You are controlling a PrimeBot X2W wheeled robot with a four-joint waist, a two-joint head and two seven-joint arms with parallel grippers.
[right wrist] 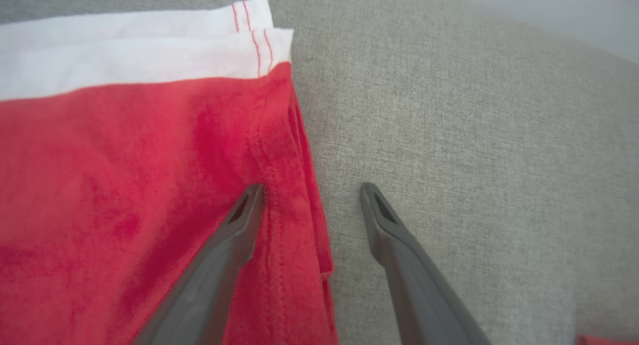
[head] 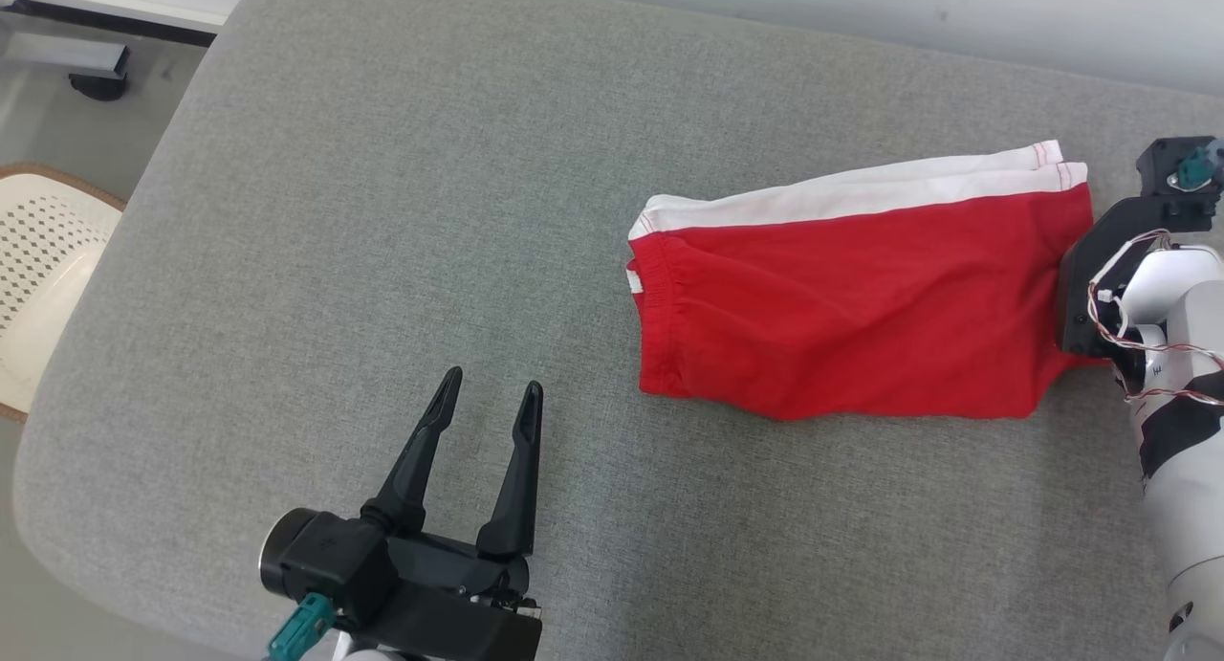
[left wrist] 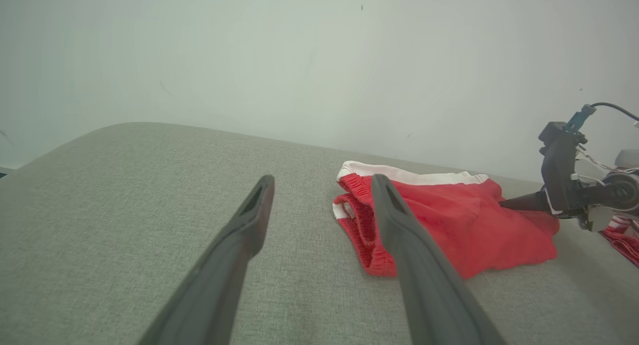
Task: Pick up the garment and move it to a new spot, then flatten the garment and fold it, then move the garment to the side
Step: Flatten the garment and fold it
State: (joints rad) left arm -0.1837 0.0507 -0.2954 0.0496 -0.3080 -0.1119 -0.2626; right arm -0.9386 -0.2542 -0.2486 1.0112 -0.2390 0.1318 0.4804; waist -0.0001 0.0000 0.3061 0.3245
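Soft, even light, faint shadows; left pincer (left wrist: 322, 180) blurs up close (hazy view).

No writing, label, brand or number can be read on the garment (head: 861, 307) or anywhere else.

Grey cushion (head: 382, 211) lies bare left of the shorts (head: 861, 317); wall (head: 861, 11) seemingly close behind.

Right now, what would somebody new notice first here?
The bright red garment with a white stripe lies folded on the right of the grey surface. The right gripper stands open at its edge, one finger over the cloth; the left gripper hovers open over bare grey, nearer the robot.
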